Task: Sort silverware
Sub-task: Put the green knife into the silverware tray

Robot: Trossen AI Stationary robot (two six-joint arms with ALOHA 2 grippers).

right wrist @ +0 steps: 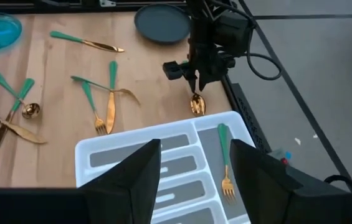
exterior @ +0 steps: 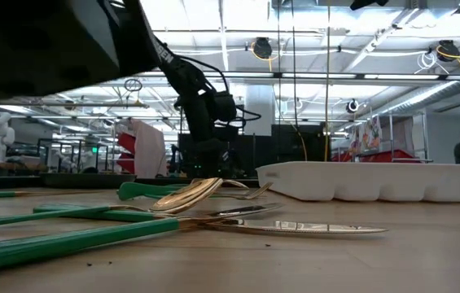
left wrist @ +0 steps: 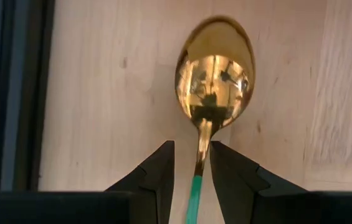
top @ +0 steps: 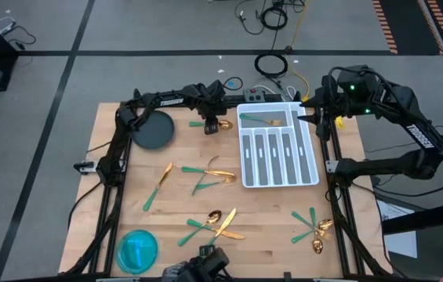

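Note:
My left gripper point(left wrist: 192, 146) is open near the table's far edge, left of the white tray point(top: 244, 160). Its fingers stand on either side of the neck of a gold spoon point(left wrist: 216, 74) with a teal-green handle point(left wrist: 194, 196); whether one finger touches it, I cannot tell. From the right wrist, the spoon point(right wrist: 197, 103) lies on the wood just below that gripper point(right wrist: 195, 84). My right gripper point(right wrist: 194, 180) is open and holds nothing, above the tray's far end point(top: 313, 110). One fork point(top: 264, 120) lies in the tray's far crosswise compartment. Other silverware lies scattered over the table point(top: 209, 176).
A dark round plate point(top: 152, 129) sits at the far left, and a blue bowl point(top: 137, 251) at the near left corner. Crossed pieces of silverware lie near the front edge point(top: 217, 223) and at the near right point(top: 315, 227). A knife point(top: 158, 184) lies left of centre.

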